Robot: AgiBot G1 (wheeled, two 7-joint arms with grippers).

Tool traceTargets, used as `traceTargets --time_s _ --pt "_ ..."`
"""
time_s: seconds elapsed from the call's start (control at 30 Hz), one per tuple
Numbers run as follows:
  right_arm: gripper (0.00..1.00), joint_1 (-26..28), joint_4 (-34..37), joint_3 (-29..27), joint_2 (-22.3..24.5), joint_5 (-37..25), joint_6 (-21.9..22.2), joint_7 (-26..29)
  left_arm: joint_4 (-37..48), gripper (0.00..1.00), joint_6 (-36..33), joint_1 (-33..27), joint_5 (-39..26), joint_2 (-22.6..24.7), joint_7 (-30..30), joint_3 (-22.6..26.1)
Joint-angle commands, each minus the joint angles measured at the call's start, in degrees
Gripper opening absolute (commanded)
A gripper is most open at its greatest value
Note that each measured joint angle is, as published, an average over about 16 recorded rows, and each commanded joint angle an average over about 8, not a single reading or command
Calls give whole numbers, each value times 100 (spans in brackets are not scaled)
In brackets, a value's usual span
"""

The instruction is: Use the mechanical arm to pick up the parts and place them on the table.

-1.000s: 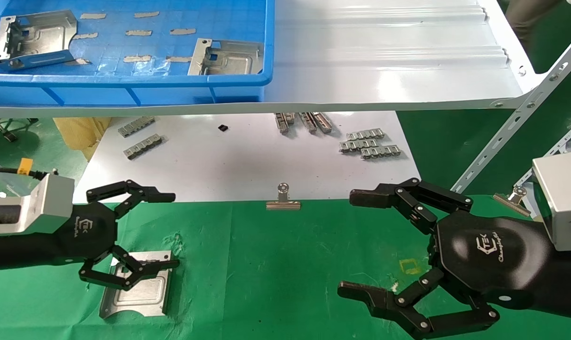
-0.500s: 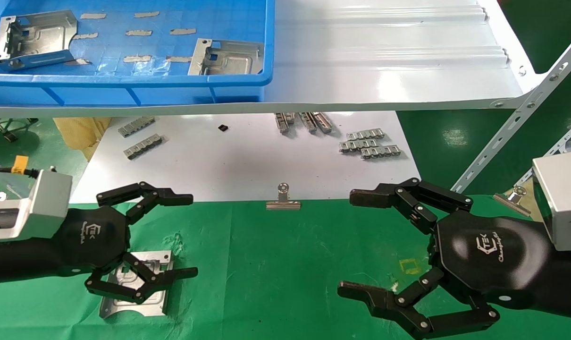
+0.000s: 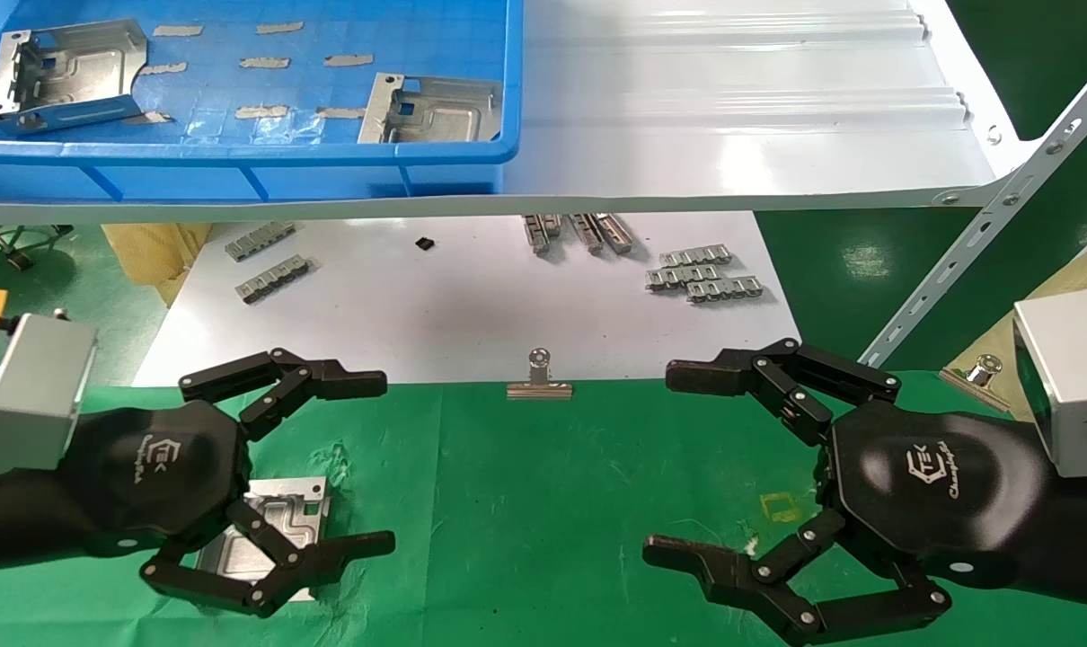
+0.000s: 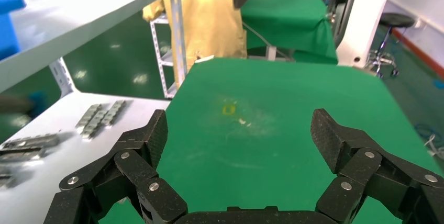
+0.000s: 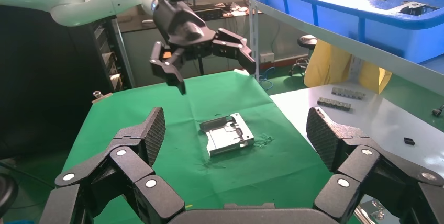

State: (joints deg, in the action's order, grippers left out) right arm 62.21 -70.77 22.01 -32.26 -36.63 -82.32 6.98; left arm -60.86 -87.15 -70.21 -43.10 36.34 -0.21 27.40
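The left gripper (image 3: 314, 467) has lifted off the plate (image 3: 274, 530), fingers wide, leaving it near the worktop's (image 3: 543, 503) left edge; one placement looks done; right gripper (image 3: 687, 463) idles wide.

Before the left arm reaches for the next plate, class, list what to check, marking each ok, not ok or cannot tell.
1. Plate lies flat on the green cloth: ok.
2. Left gripper open, hanging above that plate without touching: ok.
3. Stock in the blue bin: ok, two plates.
4. Right gripper open, empty, off to the side: ok.
5. Room to pass the white shelf edge: cannot tell.
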Motion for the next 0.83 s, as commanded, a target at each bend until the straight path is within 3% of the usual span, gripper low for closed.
traceTargets --time_s 0.03,0.5,0.83 --pt "100 0 0 0 0 0 0 0 -175 100 20 119 17 -18 -145 -156" --pt "100 -1 1 0 0 0 1 0 -1287 100 145 874 127 -134 -1049 -1154" --pt "100 -1 2 0 0 1 3 -1 -1404 100 163 958 149 -150 -1110 -1262"
